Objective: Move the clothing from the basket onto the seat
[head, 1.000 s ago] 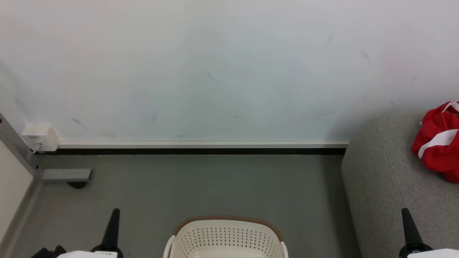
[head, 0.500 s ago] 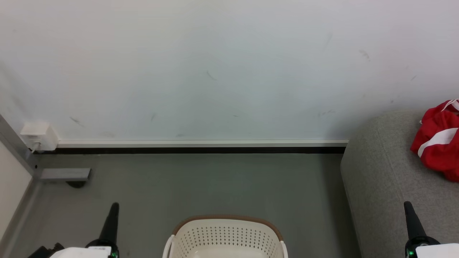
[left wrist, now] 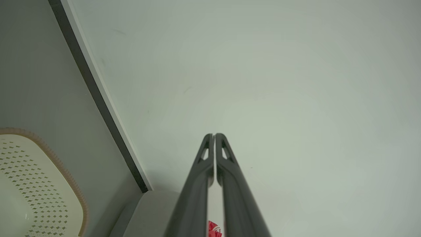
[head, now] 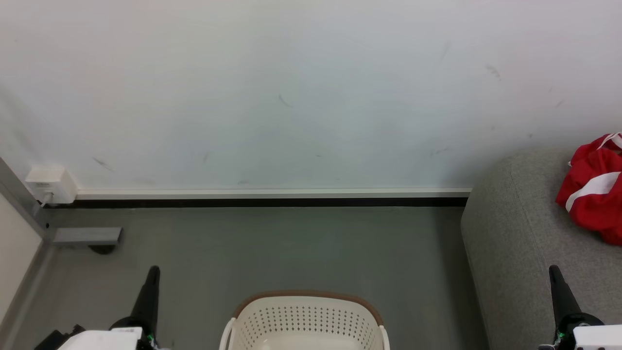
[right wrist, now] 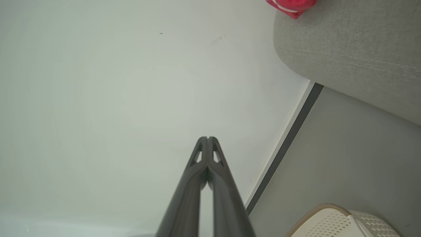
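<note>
Both grippers had risen a little up the head view since a second earlier, while the basket, the seat and the red bundle kept their places. We held the left gripper (head: 154, 269) and the right gripper (head: 552, 269) fully shut with nothing between the fingers. Each wrist view showed the same, the left gripper (left wrist: 213, 135) and the right gripper (right wrist: 208, 138) pressed tip to tip and aimed at the wall (head: 291, 97).

As we judged it, the main risk was reaching down with the fingers still shut. They would prod any fabric rather than take it, or catch the brown rim and shove the light basket (head: 306, 318) across the floor (head: 272, 243). A second risk lay on the right, where our right gripper stood just in front of the seat's near left flank. A careless swing there could drag along the upholstery.

The clothing (head: 595, 194) lay bunched on the seat (head: 515, 233) at the far right. It was beyond and to the right of the right gripper, apart from it, and well away from the left one. The basket sat near, between the two grippers and touching neither. Its visible far part looked pale, and we could not tell whether a garment remained in the nearer part.
</note>
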